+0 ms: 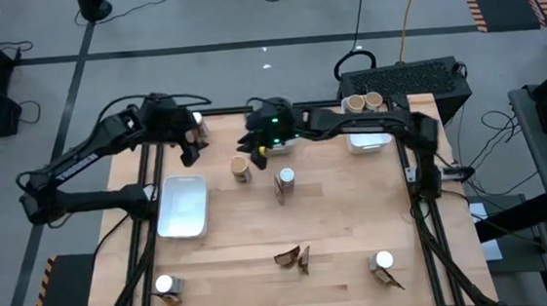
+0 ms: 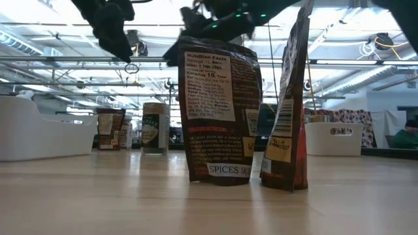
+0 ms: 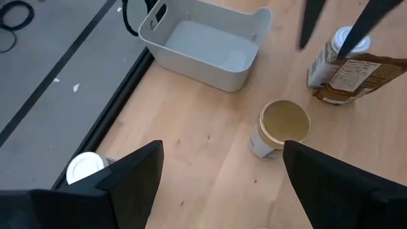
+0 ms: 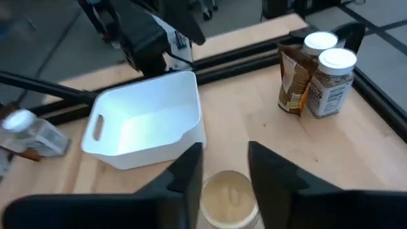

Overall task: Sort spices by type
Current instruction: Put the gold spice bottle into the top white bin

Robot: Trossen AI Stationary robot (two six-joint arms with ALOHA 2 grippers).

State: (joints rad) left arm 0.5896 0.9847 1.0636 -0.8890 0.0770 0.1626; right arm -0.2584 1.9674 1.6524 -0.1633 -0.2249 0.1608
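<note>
Taking the white tray (image 1: 182,205) as my landmark: nearer me, packets (image 1: 293,258) and jars (image 1: 166,286) lie unsorted. Beside the tray, my right gripper (image 4: 224,166) hangs above a tan-topped tub (image 4: 229,198), fingers slightly parted. Beyond it my left gripper (image 3: 219,166) hovers spread. I judge little is sorted.

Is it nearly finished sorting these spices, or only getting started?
Only getting started, it seems. Done: two tubs stand together at the far right corner. In hand: the right gripper hangs open over a third tub, not gripping it; the left gripper waits open at the back left. Left: a jar, the packets and mixed pairs at both front corners; the white tray looks empty.
</note>
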